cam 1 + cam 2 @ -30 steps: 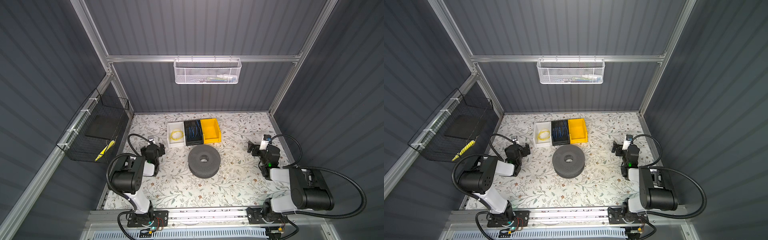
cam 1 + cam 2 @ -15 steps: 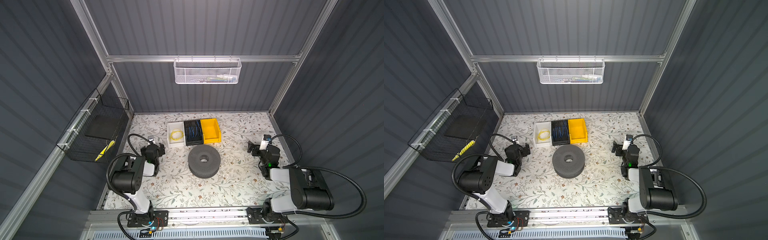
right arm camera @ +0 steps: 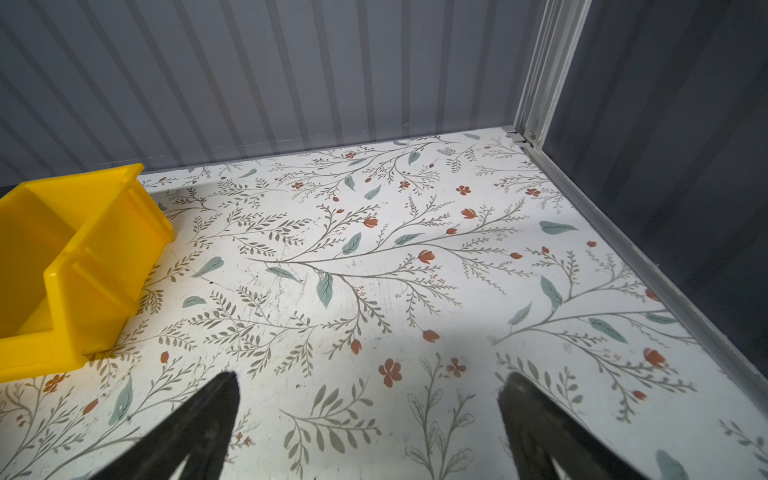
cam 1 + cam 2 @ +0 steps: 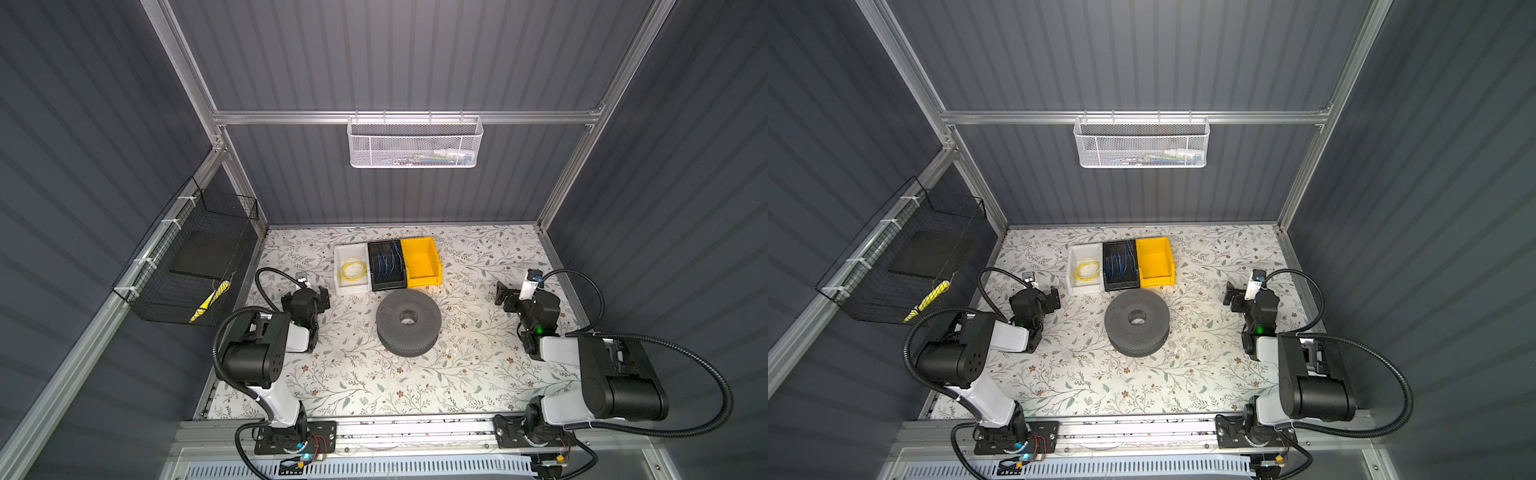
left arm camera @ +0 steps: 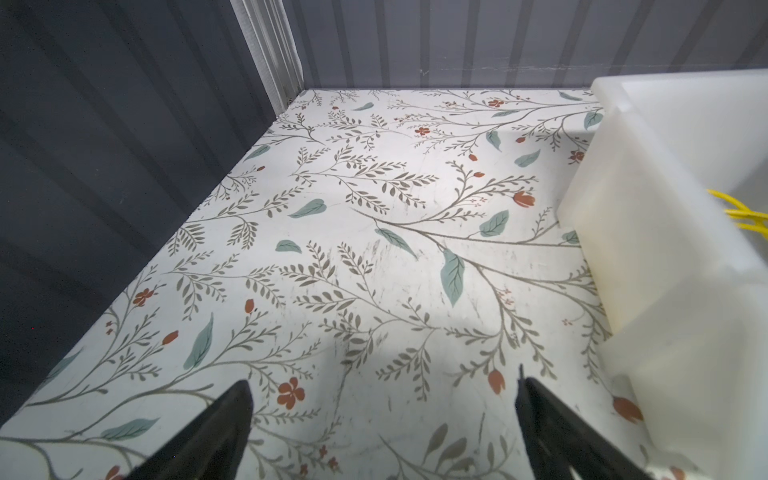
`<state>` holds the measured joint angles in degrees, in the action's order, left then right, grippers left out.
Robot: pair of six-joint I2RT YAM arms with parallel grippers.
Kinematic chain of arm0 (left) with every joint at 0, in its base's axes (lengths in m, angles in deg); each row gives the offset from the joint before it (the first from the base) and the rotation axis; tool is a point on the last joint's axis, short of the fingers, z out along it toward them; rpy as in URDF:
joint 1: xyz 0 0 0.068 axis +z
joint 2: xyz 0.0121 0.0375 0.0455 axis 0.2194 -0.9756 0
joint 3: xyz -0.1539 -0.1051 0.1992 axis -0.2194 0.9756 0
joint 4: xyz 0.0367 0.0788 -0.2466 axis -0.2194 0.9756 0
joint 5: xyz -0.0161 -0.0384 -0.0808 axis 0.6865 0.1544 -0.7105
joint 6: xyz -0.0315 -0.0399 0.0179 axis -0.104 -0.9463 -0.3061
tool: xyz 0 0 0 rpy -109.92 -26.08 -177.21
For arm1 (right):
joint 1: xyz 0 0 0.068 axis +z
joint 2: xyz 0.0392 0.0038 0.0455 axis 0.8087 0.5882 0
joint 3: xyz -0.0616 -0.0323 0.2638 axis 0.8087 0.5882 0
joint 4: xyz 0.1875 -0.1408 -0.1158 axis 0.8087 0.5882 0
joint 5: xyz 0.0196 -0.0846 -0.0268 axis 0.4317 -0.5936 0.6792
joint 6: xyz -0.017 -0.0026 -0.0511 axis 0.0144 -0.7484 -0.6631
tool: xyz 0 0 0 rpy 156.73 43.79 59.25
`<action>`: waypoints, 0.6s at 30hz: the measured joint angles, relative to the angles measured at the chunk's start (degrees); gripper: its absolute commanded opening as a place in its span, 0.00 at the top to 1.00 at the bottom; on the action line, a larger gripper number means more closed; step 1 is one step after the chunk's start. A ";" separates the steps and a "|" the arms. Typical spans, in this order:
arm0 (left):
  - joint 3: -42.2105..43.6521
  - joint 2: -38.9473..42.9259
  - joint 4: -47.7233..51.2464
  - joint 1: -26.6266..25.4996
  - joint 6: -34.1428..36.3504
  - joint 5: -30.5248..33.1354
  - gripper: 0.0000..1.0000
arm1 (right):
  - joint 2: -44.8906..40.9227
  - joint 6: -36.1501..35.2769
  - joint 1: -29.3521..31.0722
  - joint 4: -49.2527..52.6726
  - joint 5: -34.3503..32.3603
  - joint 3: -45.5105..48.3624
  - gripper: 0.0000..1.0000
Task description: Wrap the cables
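Observation:
The cable is a thin bright yellow wire (image 4: 352, 268) (image 4: 1087, 268), loosely coiled inside the white bin (image 4: 351, 289) (image 4: 1084, 289) at the back of the table. A short stretch of the yellow wire (image 5: 748, 216) shows over the bin's wall in the left wrist view. My left gripper (image 4: 322, 298) (image 4: 1054, 300) (image 5: 383, 384) hangs open just left of and in front of that bin, with only floral tabletop between its fingers. My right gripper (image 4: 503, 298) (image 4: 1231, 299) (image 3: 369, 378) is open and empty over the right side of the table.
A black bin (image 4: 388, 284) with short blue wires and a yellow bin (image 4: 424, 280) (image 3: 104, 257) stand right of the white one. A grey perforated spool (image 4: 408, 322) (image 4: 1137, 322) sits mid-table. A white mesh basket (image 4: 413, 143) and a black wire basket (image 4: 187, 266) hang on the walls.

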<state>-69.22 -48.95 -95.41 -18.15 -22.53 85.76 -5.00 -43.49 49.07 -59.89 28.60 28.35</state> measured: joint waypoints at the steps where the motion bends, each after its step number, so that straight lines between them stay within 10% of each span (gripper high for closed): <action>1: -0.26 0.35 1.29 0.00 -0.09 0.17 0.00 | -0.96 0.20 0.00 0.33 -0.55 0.33 0.01; 15: -25.07 10.38 41.81 0.00 -5.99 5.09 0.00 | -23.76 8.13 1.14 36.61 -2.43 -21.51 0.12; 18: -32.96 11.45 54.42 0.00 -9.46 4.15 0.13 | -25.83 9.14 6.80 44.48 -1.31 -25.70 0.12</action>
<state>-102.18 -37.50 -40.98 -18.15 -31.99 89.91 -30.83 -34.35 55.86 -15.41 27.29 2.65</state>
